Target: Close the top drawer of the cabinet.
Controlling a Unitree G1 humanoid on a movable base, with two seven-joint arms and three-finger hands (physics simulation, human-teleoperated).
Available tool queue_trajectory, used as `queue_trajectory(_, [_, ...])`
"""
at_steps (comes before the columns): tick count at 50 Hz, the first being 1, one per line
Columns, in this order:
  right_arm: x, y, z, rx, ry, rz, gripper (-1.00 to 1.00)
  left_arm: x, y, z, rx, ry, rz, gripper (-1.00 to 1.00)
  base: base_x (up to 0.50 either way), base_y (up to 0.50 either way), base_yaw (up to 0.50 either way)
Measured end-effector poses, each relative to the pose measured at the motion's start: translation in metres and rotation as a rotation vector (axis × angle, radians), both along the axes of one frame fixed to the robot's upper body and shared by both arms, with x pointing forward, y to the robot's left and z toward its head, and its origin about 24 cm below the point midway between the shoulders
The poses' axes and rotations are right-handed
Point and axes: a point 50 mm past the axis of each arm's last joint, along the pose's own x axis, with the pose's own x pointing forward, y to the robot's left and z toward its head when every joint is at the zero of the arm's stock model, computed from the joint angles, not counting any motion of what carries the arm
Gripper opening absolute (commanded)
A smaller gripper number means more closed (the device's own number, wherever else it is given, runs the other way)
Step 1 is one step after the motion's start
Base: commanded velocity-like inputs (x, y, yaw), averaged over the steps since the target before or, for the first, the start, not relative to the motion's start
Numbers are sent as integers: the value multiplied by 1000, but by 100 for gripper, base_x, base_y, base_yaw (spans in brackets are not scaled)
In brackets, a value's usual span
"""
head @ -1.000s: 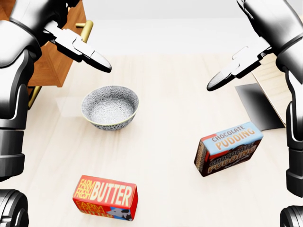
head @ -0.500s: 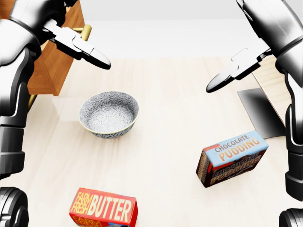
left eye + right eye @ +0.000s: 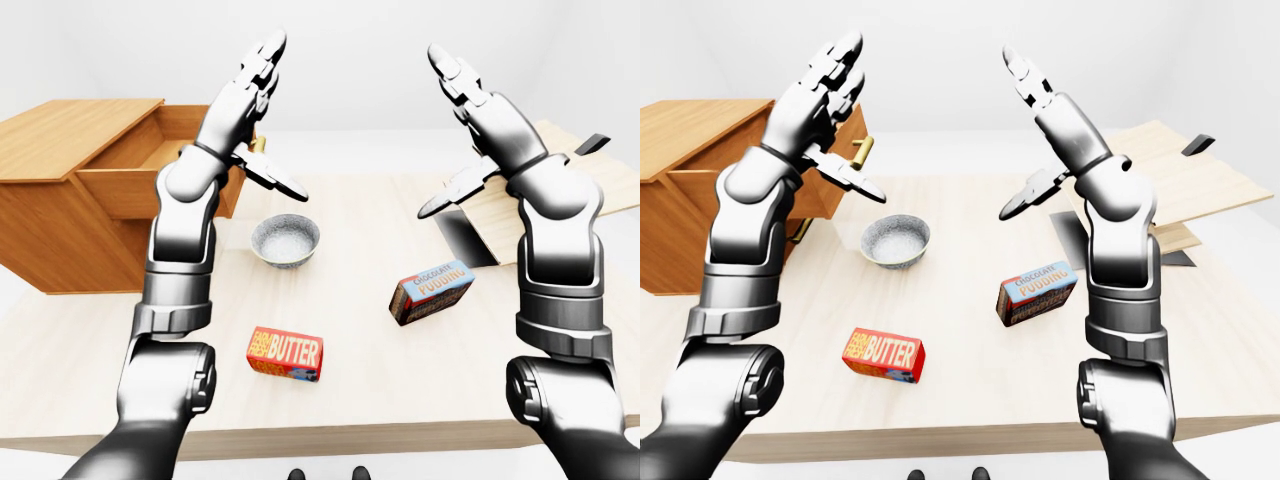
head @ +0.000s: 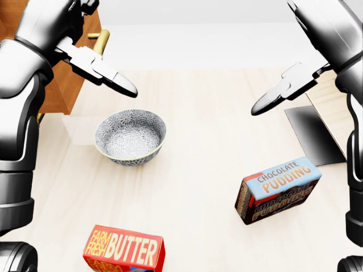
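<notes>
The wooden cabinet [image 3: 60, 210] stands at the left of the left-eye view. Its top drawer [image 3: 125, 180] is pulled out, and the brass handle [image 4: 101, 41] on the drawer's face shows at the head view's top left. My left hand [image 3: 255, 115] is raised and open in front of the open drawer in view, with the fingers pointing up and the thumb [image 4: 116, 81] over the table. It holds nothing. My right hand [image 3: 465, 130] is also raised and open, far to the right, and is empty too.
On the pale table [image 3: 360, 350] sit a patterned grey bowl [image 3: 285, 240], a red butter box [image 3: 285, 353] and a chocolate pudding box [image 3: 432, 291]. A light wooden board [image 3: 570, 190] with a dark sheet [image 3: 468, 238] under it lies at the right.
The camera shifted first, so the table items slid lower in the head view, then stayed still. My left thumb has moved slightly right and down, and my right hand has drifted slightly right.
</notes>
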Motion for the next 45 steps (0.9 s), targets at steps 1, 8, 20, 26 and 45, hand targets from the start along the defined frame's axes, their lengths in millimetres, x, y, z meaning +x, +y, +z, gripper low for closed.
queue_trajectory(1, [0, 0, 0, 0, 1, -1, 100, -1, 0, -1, 0, -2, -2, 100, 0, 0, 0])
queue_trajectory(8, [0, 0, -2, -1, 3, -5, 100, -9, -3, -12, 3, -7, -13, 100, 0, 0, 0])
queue_trajectory(20, [1, 1, -5, 0, 12, -7, 100, -18, -6, -31, 6, 9, -25, 100, 0, 0, 0])
queue_trajectory(26, [1, 1, -8, -1, 18, -8, 100, -20, -5, -40, 2, 27, -21, 100, 0, 0, 0])
queue_trajectory(45, [4, 0, -16, 2, 45, -23, 100, -13, 9, -65, -35, 122, 38, 100, 0, 0, 0])
